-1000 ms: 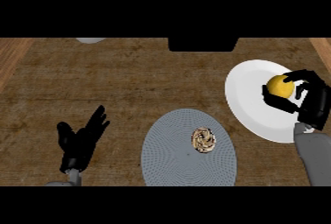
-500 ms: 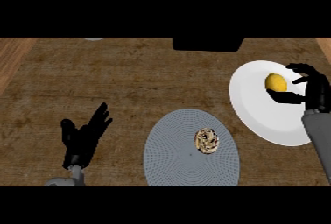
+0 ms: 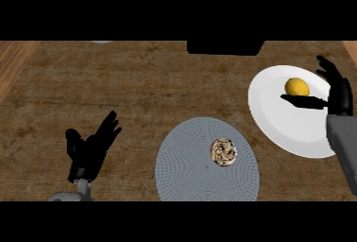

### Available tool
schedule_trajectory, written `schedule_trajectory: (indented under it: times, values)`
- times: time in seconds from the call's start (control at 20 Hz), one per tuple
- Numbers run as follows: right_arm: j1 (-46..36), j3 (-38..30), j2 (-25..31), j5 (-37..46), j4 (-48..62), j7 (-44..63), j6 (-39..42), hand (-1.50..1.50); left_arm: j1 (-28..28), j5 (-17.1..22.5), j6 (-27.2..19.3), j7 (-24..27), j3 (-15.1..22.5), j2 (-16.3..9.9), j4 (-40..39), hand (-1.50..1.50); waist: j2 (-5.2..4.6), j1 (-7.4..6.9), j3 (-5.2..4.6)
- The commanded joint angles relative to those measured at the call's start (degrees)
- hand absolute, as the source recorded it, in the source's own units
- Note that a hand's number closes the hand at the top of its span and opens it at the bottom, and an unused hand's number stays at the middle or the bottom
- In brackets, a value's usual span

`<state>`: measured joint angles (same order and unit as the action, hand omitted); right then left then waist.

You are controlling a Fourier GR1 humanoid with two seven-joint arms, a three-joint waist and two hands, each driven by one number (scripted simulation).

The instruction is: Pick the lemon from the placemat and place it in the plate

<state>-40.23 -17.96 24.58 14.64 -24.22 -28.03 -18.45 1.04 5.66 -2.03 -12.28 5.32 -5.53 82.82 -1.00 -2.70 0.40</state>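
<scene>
A robot looks steeply down at a brown counter. Nearest the viewer, at lower left, the left hand [image 3: 90, 146] rests open with fingers straight up, touching nothing. To its right, between the two hands, lies a round grey placemat [image 3: 188, 170] with a small brown patterned item [image 3: 223, 152] on it, too unclear to name. Farther off at the right, the right hand [image 3: 336, 92] is open over the right side of a white plate [image 3: 279, 127], fingers straight and thumb stretched out, holding nothing. The lemon [image 3: 297, 86] lies on the plate just beside that thumb, on the inner side of the hand; whether they touch is unclear. The lemon is likely light, stiff-skinned, a little slippery and apt to roll, best held around its middle. It appears already delivered to the plate. Beyond everything, a dark box [image 3: 225, 47] sits at the counter's far edge.
</scene>
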Motion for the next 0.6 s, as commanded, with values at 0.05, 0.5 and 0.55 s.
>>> schedule_trajectory:
  times: [0.05, 0.5, 0.55]
  values:
    - [-0.6, -7.8, 1.4, -7.9, 2.6, -8.8, 4.6, -1.50, -0.7, 0.3, 0.4, -0.5, -0.2, 0.0, -1.0, 0.00, 0.11, 0.76, -0.16]
    - [3.5, -10.9, 10.3, -12.4, 8.8, -10.1, 25.0, -1.50, -1.1, -0.4, -0.6, -3.1, -0.8, -0.4, 1.0, 0.00, 0.58, 1.69, -0.26]
    - [4.4, -10.3, 10.0, -12.3, 8.4, -10.8, 27.1, -1.50, -2.6, -1.9, -2.5, -1.0, 0.7, 2.1, -0.2, 0.00, 0.67, 1.91, -0.29]
